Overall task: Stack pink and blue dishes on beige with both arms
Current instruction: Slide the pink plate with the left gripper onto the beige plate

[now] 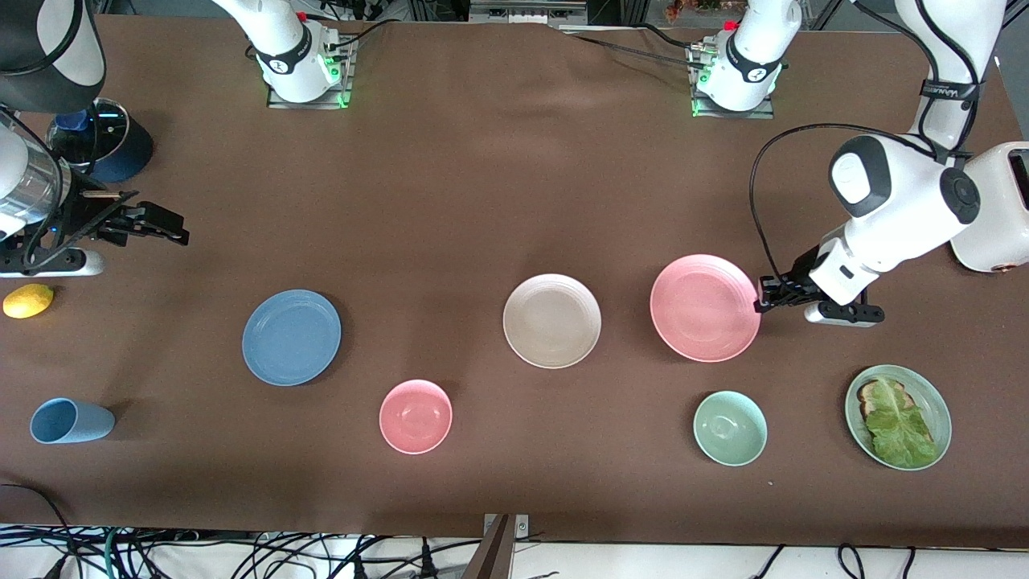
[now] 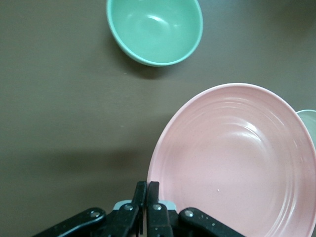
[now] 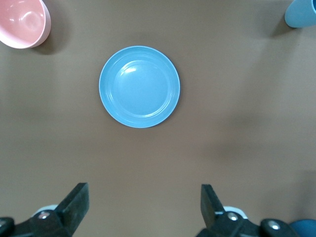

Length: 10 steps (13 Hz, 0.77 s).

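Note:
The pink plate (image 1: pixel 705 308) (image 2: pixel 237 158) sits beside the beige plate (image 1: pixel 552 321), toward the left arm's end of the table. It looks slightly raised and tilted. My left gripper (image 1: pixel 760 304) (image 2: pixel 147 183) is shut on its rim, at the edge away from the beige plate. The blue plate (image 1: pixel 291 337) (image 3: pixel 139 87) lies flat on the table toward the right arm's end. My right gripper (image 1: pixel 181 236) (image 3: pixel 143 190) hangs open and holds nothing. It is over bare cloth and apart from the blue plate.
A pink bowl (image 1: pixel 416 416) and a pale green bowl (image 1: pixel 730 428) (image 2: pixel 154 29) lie nearer the front camera than the plates. A green plate with toast and lettuce (image 1: pixel 898 416), a light blue cup (image 1: pixel 71 420), a lemon (image 1: pixel 28 301) and a white toaster (image 1: pixel 997 209) stand near the table's ends.

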Each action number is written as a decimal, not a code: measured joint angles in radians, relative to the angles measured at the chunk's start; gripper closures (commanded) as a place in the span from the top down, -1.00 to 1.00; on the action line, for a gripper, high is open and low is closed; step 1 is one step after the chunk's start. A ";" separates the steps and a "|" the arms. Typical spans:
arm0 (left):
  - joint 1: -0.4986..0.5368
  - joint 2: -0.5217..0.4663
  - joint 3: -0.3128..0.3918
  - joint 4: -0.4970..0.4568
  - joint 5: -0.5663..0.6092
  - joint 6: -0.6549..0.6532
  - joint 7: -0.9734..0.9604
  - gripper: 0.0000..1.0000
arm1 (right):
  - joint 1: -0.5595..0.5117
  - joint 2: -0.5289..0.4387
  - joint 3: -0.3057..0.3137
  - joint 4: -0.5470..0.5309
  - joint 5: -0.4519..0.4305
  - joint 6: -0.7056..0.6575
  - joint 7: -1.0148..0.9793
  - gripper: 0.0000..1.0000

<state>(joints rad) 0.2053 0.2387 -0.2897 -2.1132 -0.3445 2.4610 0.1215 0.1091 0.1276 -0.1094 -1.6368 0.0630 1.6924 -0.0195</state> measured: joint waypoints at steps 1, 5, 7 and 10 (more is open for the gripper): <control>-0.019 0.000 -0.006 0.007 0.014 0.001 -0.042 -1.00 | 0.000 0.000 -0.001 0.000 0.000 0.000 0.000 1.00; -0.100 0.007 -0.012 0.035 0.040 0.006 -0.183 -1.00 | 0.000 0.004 -0.008 0.000 0.000 0.001 0.000 1.00; -0.130 0.018 -0.012 0.044 0.093 0.019 -0.263 -1.00 | 0.000 0.007 -0.008 0.000 0.000 0.002 0.000 1.00; -0.188 0.048 -0.012 0.061 0.157 0.051 -0.399 -1.00 | -0.001 0.011 -0.010 0.000 0.000 0.002 0.000 1.00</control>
<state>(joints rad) 0.0173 0.2870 -0.3021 -2.0524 -0.1878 2.5120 -0.2773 0.1085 0.1384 -0.1193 -1.6368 0.0630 1.6944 -0.0195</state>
